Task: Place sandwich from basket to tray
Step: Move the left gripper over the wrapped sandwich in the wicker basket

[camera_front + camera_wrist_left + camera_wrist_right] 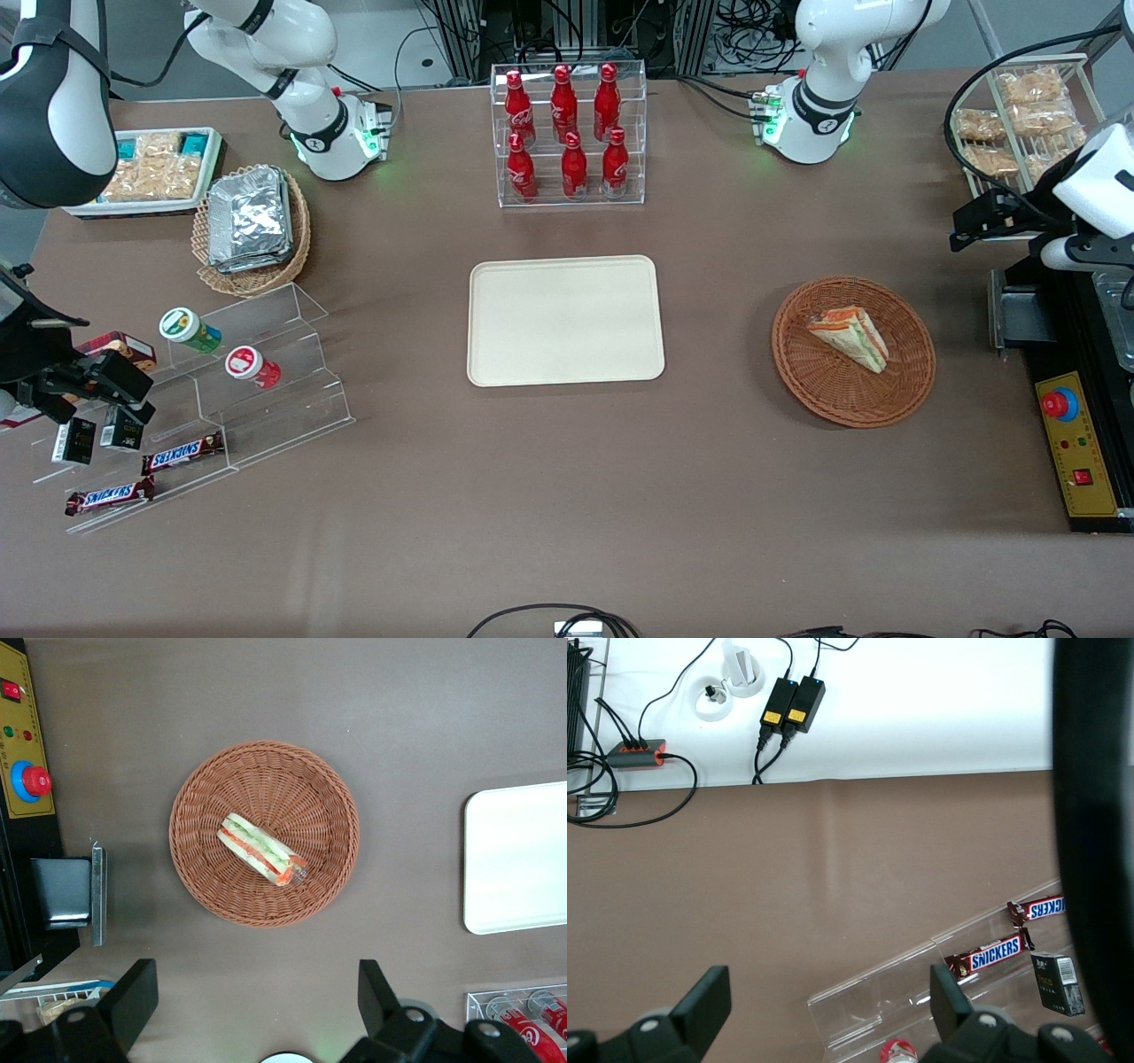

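The sandwich (849,337), a pale wedge with orange, green and white filling, lies in the reddish-brown wicker basket (917,377) toward the working arm's end of the table. The cream tray (565,319) lies flat at the table's middle, apart from the basket, with nothing on it. My left gripper (979,221) hangs high above the table near the working arm's end, well clear of the basket. In the left wrist view the gripper (255,990) is open and empty, with the sandwich (261,849), basket (328,797) and part of the tray (518,855) below it.
A clear rack of red bottles (567,133) stands farther from the camera than the tray. A control box with a red button (1072,443) and a black block (1019,310) sit beside the basket. A tan basket of foil packets (252,226) and acrylic steps with snacks (221,381) lie toward the parked arm's end.
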